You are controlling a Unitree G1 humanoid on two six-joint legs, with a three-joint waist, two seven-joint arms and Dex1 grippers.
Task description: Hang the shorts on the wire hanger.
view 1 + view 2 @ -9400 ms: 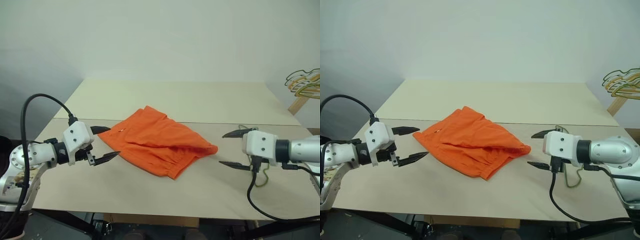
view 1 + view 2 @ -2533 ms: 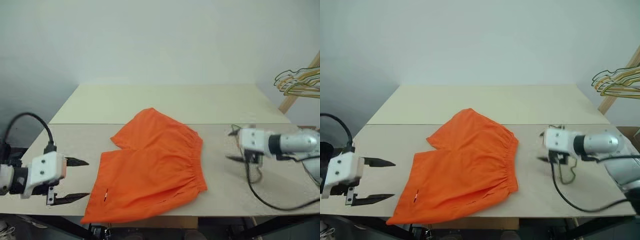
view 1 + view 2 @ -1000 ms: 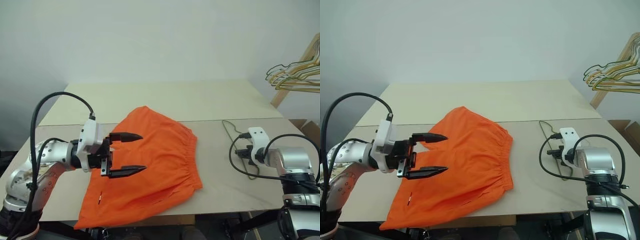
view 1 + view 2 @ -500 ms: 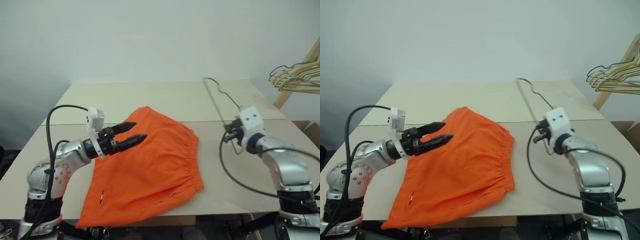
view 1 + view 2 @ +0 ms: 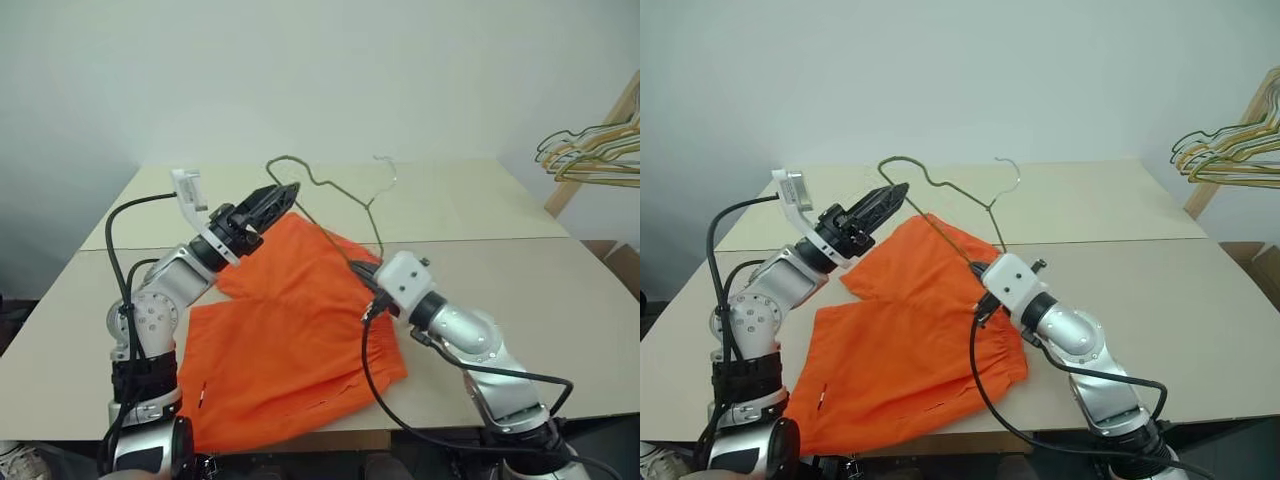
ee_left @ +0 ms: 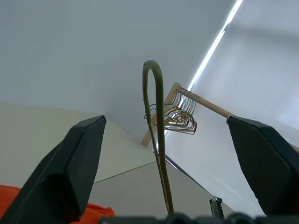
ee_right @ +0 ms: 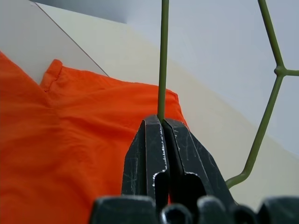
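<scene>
The right pincer [image 7: 162,122] is clenched on the hanger [image 5: 330,190], raised above the shorts [image 5: 290,340], which lie flat on the counter [image 5: 560,290]; the left pincer [image 5: 272,200], released, straddles the hanger's end. Threading and hanging remain undone

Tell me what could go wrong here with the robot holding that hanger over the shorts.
The right gripper pinches the wire hanger on one thin strand, so it could swivel or slip. The left gripper is open with the wire's bend between its fingers; closing badly could knock it aside. The shorts overhang the table edge and might slide off if dragged.
</scene>
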